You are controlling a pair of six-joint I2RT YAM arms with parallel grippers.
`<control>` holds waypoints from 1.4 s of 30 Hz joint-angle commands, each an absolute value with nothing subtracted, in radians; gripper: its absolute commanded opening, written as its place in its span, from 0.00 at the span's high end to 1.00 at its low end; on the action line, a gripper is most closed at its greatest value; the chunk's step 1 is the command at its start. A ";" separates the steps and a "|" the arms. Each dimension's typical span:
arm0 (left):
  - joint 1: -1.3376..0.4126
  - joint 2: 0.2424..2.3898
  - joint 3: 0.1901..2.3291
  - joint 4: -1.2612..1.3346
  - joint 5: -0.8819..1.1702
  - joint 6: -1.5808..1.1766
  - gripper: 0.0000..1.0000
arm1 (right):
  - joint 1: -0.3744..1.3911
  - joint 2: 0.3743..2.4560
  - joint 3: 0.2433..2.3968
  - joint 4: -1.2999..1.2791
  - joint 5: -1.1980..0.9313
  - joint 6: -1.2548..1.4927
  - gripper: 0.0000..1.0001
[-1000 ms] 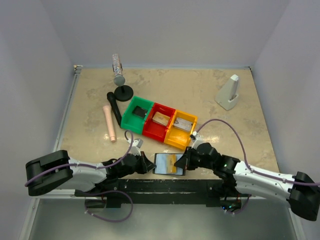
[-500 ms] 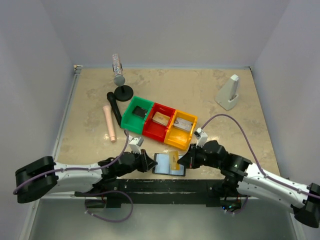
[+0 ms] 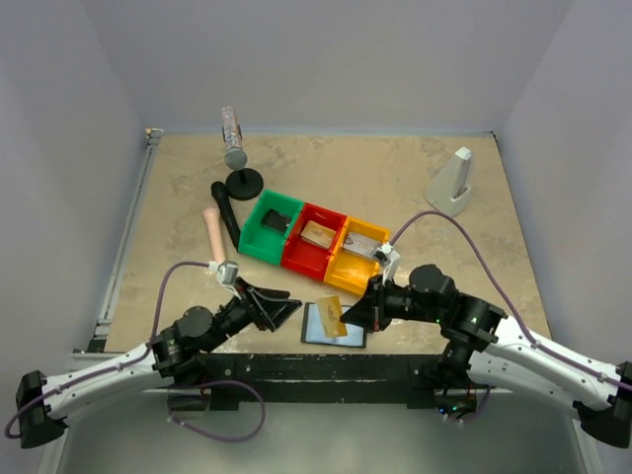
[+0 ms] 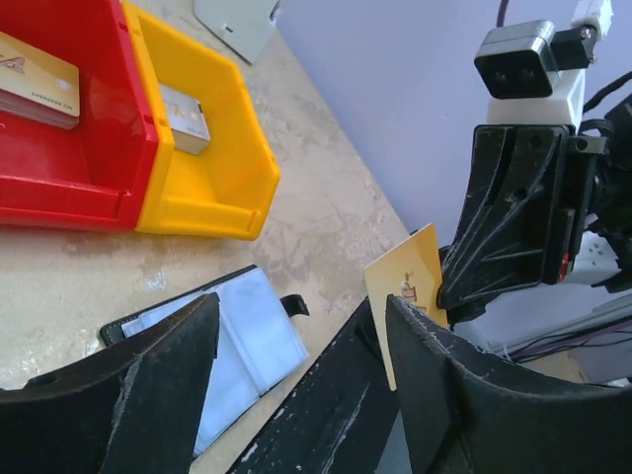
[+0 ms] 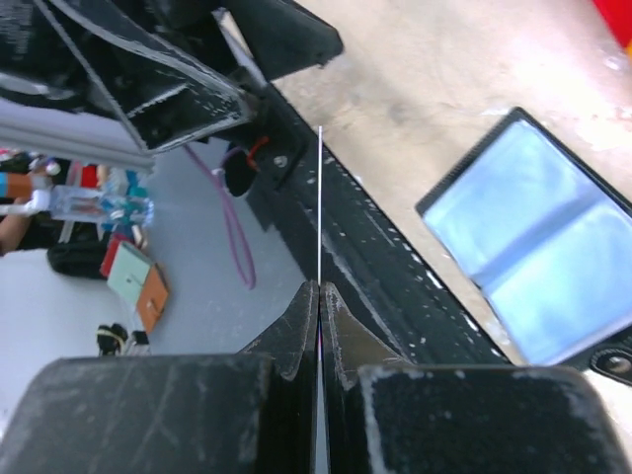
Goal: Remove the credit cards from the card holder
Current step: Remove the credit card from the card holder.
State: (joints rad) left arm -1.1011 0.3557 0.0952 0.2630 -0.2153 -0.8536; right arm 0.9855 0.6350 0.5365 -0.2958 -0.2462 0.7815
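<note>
The card holder (image 3: 336, 331) lies open and flat near the table's front edge, its grey-blue panels (image 4: 242, 331) facing up. My right gripper (image 3: 354, 317) is shut on a gold credit card (image 3: 331, 315) and holds it tilted well above the holder. That card shows edge-on as a thin line (image 5: 319, 197) between the shut fingertips (image 5: 318, 289), and as a gold face (image 4: 407, 286) in the left wrist view. My left gripper (image 3: 284, 304) stands open to the left of the holder, raised off the table, with nothing between its fingers (image 4: 138, 385).
Behind the holder sit a green bin (image 3: 269, 225), a red bin (image 3: 314, 255) with a gold card (image 4: 35, 84) and a yellow bin (image 3: 351, 272) with a grey card (image 4: 183, 114). A pink cylinder (image 3: 215, 242), a black stand (image 3: 244, 183) and a white object (image 3: 451, 183) lie farther back.
My left gripper let go, opened wide and rose off the table. The right gripper has pulled the gold card up and out of the holder.
</note>
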 commanded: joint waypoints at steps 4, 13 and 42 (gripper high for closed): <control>-1.091 0.138 -0.193 0.505 -0.109 -0.948 0.35 | 0.974 0.689 0.575 -0.046 -0.419 0.850 1.00; -1.089 0.467 -0.212 0.933 0.032 -0.948 0.49 | 0.971 0.742 0.597 0.034 -0.465 0.882 1.00; -1.089 0.532 -0.126 0.748 0.048 -0.920 0.56 | 0.925 0.664 0.653 -0.075 -0.434 0.824 1.00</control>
State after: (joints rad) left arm -1.0931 0.4824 0.0437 0.6647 0.0032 -0.9340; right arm 0.9283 0.6647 0.5911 -0.1116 -0.4122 0.8463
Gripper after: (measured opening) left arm 0.462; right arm 0.007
